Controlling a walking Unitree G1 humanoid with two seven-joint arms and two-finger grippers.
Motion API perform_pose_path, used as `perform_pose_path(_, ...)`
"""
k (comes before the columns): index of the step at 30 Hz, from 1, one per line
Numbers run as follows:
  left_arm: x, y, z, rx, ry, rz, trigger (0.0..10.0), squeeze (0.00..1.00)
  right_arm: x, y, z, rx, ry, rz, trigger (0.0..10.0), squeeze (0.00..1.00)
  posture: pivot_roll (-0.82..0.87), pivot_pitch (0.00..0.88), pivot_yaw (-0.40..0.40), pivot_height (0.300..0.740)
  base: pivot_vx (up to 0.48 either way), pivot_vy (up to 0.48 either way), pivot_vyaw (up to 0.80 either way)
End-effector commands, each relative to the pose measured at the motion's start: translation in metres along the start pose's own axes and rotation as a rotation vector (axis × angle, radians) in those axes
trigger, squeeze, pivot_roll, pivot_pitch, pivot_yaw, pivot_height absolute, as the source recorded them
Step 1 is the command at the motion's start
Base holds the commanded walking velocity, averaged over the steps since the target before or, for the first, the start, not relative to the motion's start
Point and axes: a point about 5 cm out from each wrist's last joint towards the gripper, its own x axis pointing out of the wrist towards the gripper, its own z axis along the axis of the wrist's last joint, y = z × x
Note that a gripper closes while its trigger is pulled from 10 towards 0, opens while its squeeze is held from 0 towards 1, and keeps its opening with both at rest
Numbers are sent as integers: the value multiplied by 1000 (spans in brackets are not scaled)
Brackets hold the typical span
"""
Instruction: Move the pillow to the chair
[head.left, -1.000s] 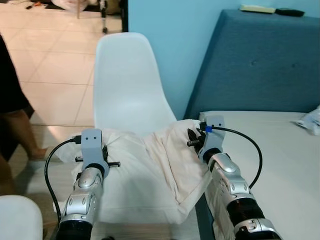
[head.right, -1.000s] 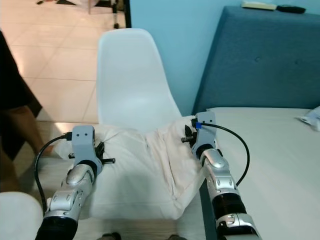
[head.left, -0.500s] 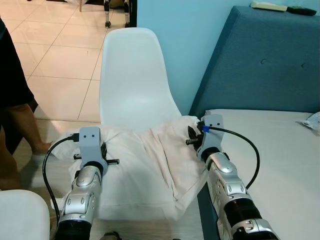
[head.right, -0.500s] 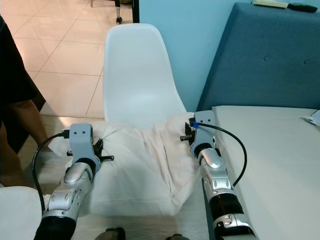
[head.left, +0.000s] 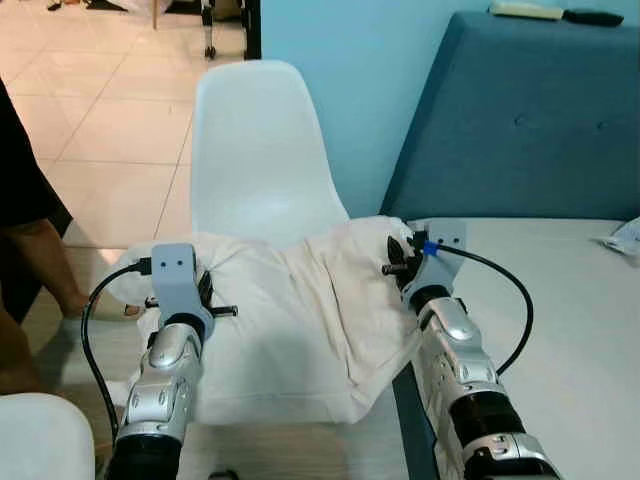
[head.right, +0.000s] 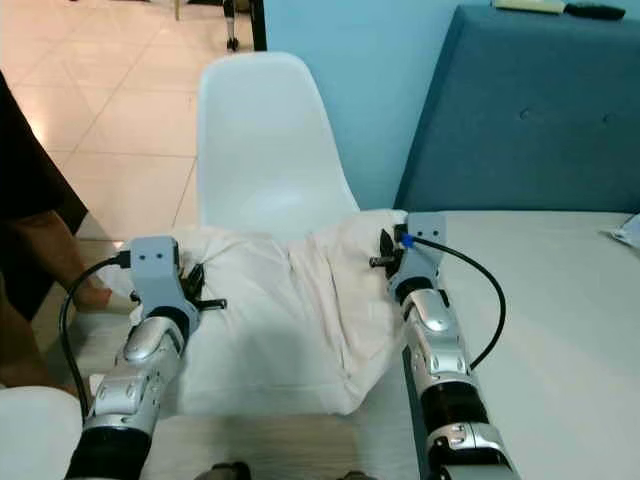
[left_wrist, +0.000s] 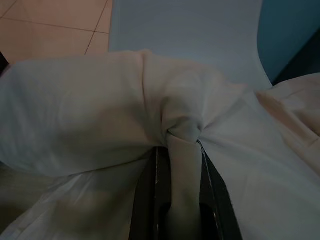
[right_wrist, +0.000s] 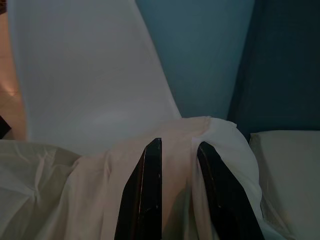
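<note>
The cream, crumpled fabric pillow (head.left: 300, 320) has been carried farther over the seat of the white moulded plastic chair (head.left: 255, 150). The right gripper (right_wrist: 177, 165) has moved forward, its pinched corner now nearer the chair's backrest.

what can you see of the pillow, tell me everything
The cream-white cloth pillow is soft, creased and sagging, its loose case folded down the middle. It is held over the seat of the white plastic chair, its right corner reaching the edge of the pale bed. The left gripper pinches a bunched fold between its fingers; the right gripper clamps the cloth at the other end.
</note>
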Motion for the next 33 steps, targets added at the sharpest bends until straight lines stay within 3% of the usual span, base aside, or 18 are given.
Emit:
perform_pose_path(1,2,-7,12,-10,-61,-34,10000,0,1,3,8,0,-56,14,10000,0,19,152,-55,740,401,0,0)
perform_pose_path(33,-1,-5,11,-22,-77,-30,10000,0,3,6,6,0,-46,44,10000,0,26,148,-68,740,389,0,0)
